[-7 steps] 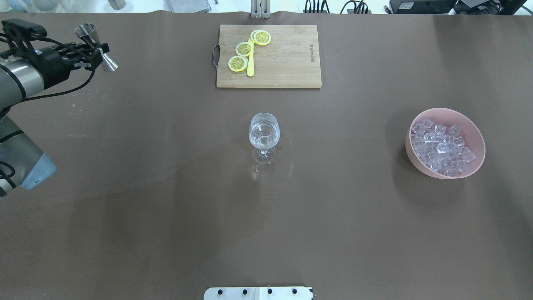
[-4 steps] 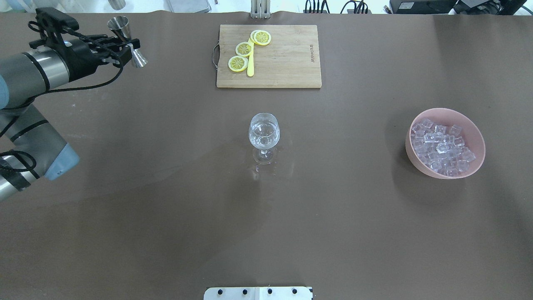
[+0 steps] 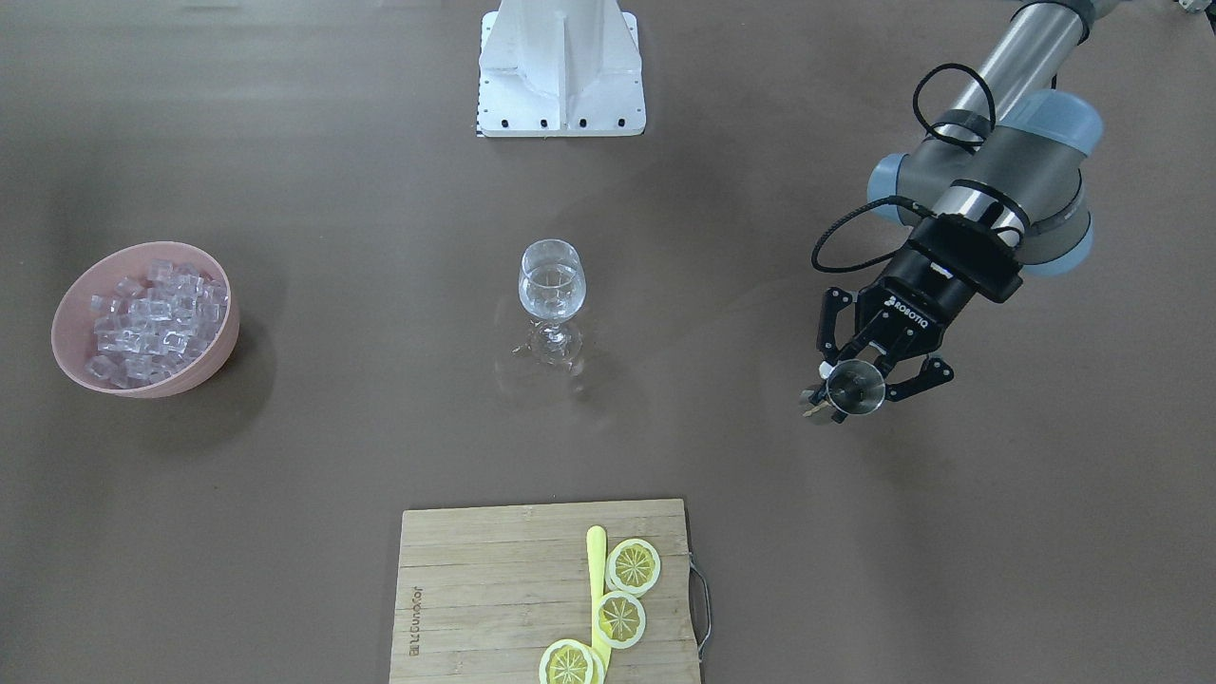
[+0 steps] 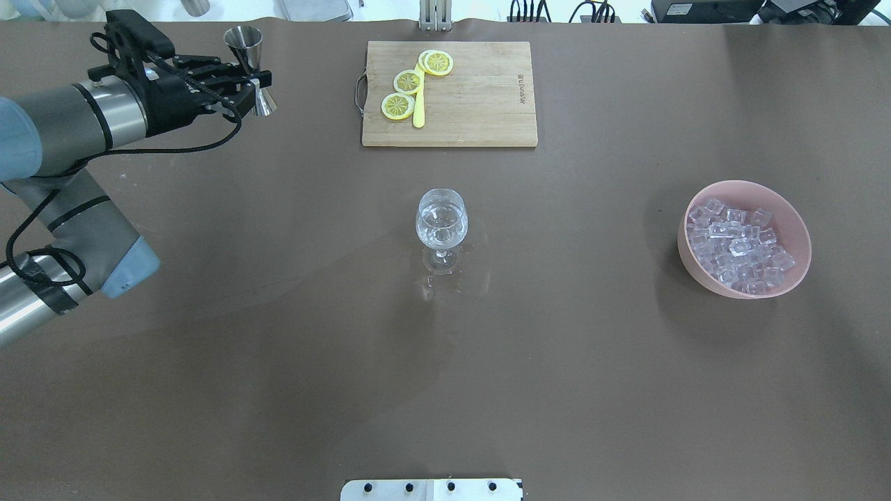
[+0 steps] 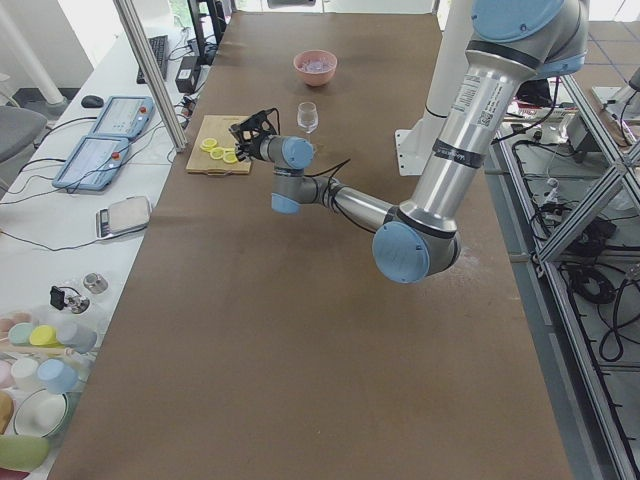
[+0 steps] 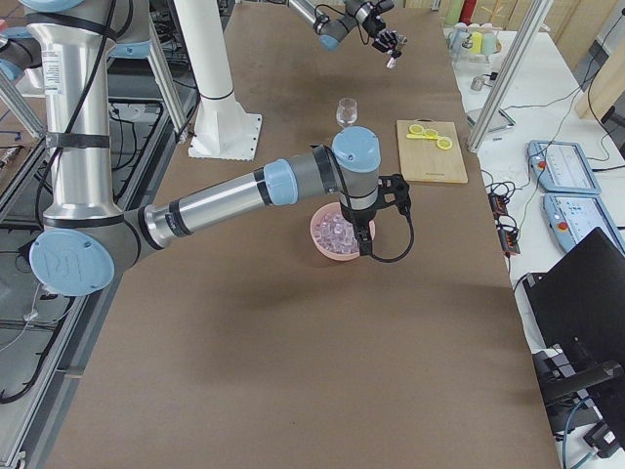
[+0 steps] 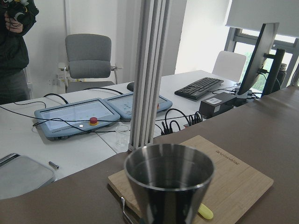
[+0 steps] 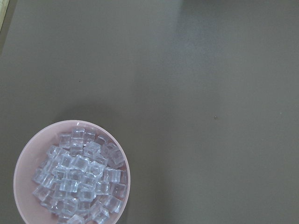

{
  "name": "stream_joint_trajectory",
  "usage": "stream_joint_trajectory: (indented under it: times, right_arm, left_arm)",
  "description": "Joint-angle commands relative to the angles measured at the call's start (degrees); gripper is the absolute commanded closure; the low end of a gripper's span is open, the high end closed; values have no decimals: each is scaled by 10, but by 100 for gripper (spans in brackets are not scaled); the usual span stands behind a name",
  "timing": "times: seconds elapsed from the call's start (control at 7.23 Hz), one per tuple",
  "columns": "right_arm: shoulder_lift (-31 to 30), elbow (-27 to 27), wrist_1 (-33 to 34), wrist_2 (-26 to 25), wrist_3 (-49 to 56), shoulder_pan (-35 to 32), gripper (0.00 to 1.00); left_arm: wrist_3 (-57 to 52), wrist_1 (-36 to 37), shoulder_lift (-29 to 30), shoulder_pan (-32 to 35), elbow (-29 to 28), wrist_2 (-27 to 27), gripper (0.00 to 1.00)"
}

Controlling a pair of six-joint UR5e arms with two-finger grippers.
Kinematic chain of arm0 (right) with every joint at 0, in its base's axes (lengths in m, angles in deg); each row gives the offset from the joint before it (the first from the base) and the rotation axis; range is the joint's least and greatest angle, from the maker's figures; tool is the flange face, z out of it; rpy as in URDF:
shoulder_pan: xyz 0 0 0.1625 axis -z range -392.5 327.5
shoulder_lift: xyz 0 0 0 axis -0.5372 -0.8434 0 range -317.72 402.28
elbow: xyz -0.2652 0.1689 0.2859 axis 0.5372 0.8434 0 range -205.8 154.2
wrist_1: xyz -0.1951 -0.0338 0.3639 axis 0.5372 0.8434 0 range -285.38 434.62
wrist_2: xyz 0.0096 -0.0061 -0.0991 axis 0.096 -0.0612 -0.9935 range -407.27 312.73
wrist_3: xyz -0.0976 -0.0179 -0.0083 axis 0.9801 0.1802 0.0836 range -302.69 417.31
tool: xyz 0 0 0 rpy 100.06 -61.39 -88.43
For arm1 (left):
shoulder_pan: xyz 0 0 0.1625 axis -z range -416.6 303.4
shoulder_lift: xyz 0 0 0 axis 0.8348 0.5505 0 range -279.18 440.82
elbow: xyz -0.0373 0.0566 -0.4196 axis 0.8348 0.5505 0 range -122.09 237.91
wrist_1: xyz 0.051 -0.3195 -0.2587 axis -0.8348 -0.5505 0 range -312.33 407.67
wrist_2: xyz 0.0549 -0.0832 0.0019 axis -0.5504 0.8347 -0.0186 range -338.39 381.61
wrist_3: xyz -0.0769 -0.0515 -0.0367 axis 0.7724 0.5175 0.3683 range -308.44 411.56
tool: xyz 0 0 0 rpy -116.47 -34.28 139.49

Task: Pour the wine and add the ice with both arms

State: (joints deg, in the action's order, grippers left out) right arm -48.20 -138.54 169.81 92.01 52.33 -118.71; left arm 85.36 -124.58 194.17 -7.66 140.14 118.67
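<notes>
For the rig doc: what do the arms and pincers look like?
Silver tubes, grey joints and light-blue end caps on left arm and right arm. The left pincer is black, two-fingered, with white ROBOTIQ lettering. A black cable loops along its wrist.

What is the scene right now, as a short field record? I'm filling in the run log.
left gripper: shut on the jigger, held upright, to the left of the cutting board
right gripper: above the pink bowl; open
wine glass: upright, in the middle, a little clear liquid inside; wet spots by its foot
ice: piled in the pink bowl
cutting board: lemon slices and a yellow knife on it
</notes>
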Motion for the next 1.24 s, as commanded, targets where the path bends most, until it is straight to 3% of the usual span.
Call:
stream_joint_trajectory:
  times: [0.0, 0.28, 0.69, 1.11]
  right_arm:
    - [1, -4, 0, -1, -24, 0, 0]
    - [1, -9, 0, -1, -27, 0, 0]
    - [0, -24, 0, -1, -65, 0, 0]
    - [-7, -30, 0, 0, -72, -2, 0]
  left_arm:
    - [-22, 2, 14, -21, 0, 2, 100]
    - [-45, -1, 20, -42, 22, -19, 100]
    - [-211, 2, 33, -144, 42, -155, 100]
    - [-333, 75, 61, -175, 80, -176, 100]
